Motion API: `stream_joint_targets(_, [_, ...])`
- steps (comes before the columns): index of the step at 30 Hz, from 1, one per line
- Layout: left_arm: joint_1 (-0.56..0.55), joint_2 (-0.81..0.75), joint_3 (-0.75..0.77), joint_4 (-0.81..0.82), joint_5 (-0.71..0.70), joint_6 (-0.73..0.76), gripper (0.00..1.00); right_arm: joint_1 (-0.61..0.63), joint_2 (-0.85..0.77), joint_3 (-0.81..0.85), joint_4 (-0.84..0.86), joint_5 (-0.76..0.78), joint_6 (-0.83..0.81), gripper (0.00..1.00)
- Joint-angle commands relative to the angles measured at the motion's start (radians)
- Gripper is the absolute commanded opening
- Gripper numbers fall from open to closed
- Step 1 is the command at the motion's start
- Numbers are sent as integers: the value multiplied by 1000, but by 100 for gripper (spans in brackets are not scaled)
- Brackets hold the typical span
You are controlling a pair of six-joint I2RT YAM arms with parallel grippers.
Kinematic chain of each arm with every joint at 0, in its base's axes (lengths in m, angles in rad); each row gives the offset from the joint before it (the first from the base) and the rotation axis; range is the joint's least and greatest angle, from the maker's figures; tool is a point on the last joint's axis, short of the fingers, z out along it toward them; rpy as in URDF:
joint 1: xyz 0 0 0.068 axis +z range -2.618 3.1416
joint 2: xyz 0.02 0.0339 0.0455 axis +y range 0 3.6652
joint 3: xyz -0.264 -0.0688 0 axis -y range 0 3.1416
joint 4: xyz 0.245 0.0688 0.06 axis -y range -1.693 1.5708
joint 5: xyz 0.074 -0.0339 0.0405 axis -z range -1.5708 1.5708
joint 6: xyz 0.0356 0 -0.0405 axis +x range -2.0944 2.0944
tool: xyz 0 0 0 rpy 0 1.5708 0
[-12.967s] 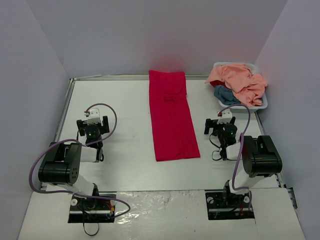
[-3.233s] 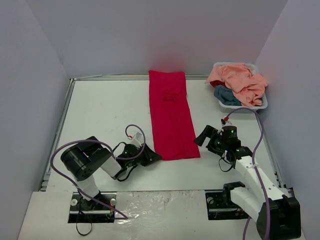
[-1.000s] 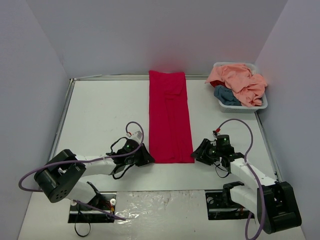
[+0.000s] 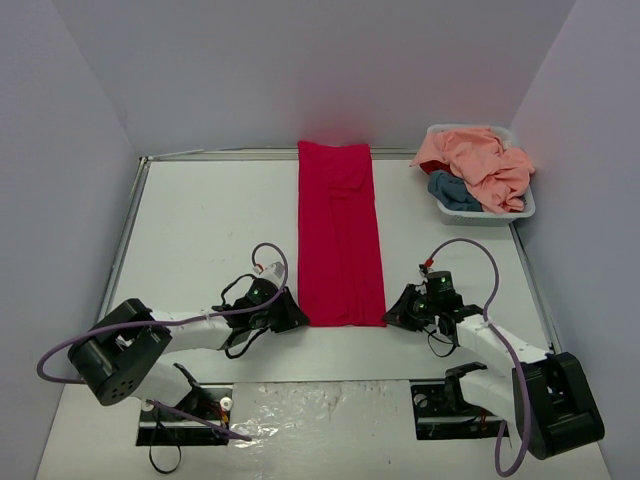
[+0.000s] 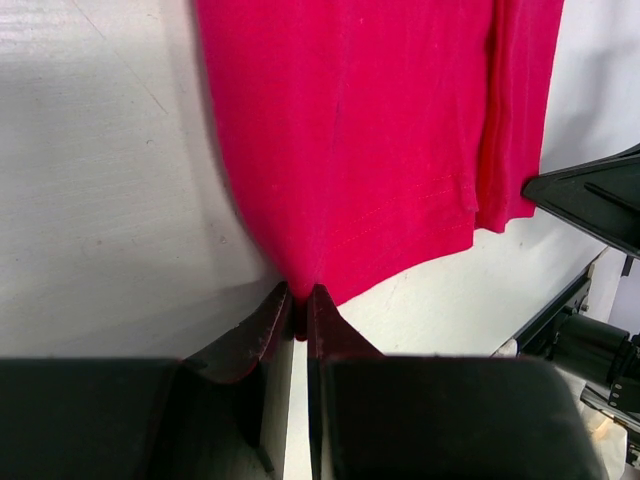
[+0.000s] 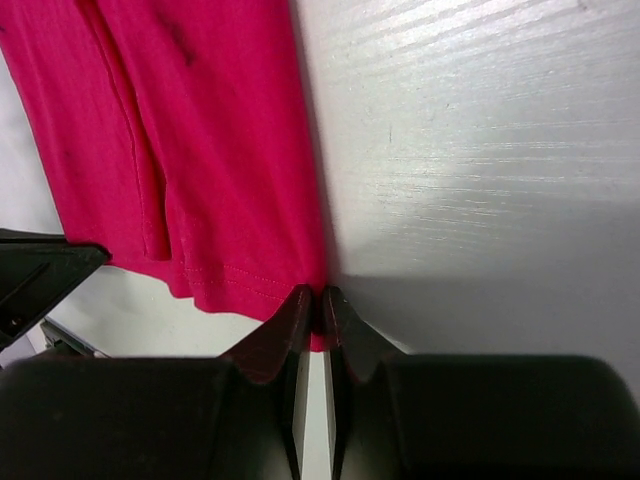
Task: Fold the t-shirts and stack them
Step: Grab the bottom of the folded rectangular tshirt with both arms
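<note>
Jaws on red t-shirt, lengthwise near-to-far

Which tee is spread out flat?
The red t-shirt, a long strip mid-table; the peach t-shirt and teal t-shirt lie crumpled in the white basket.

White-and-black arms, purple cables, black jaws

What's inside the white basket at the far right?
A crumpled peach-pink shirt heaped on top, a teal-blue shirt showing beneath it. Anything deeper in the basket is covered.
</note>
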Motion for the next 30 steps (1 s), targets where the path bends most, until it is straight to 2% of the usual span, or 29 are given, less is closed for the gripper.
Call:
stream_joint_targets(1, [-3, -4, -10, -133, -38, 46, 3, 11, 3, -3, -34, 13, -2, 4])
stream_joint_targets(3, [-3, -9, -9, -139, -36, 54, 2, 12, -2, 1, -41, 14, -2, 0])
stream_joint_targets(15, [-46, -53, -15, -163, -58, 65, 2, 41, -109, 46, -188, 39, -8, 0])
stream_joint_targets(30, [-148, -262, -93, -235, -154, -7, 2, 150, -307, 74, -371, 108, 58, 0])
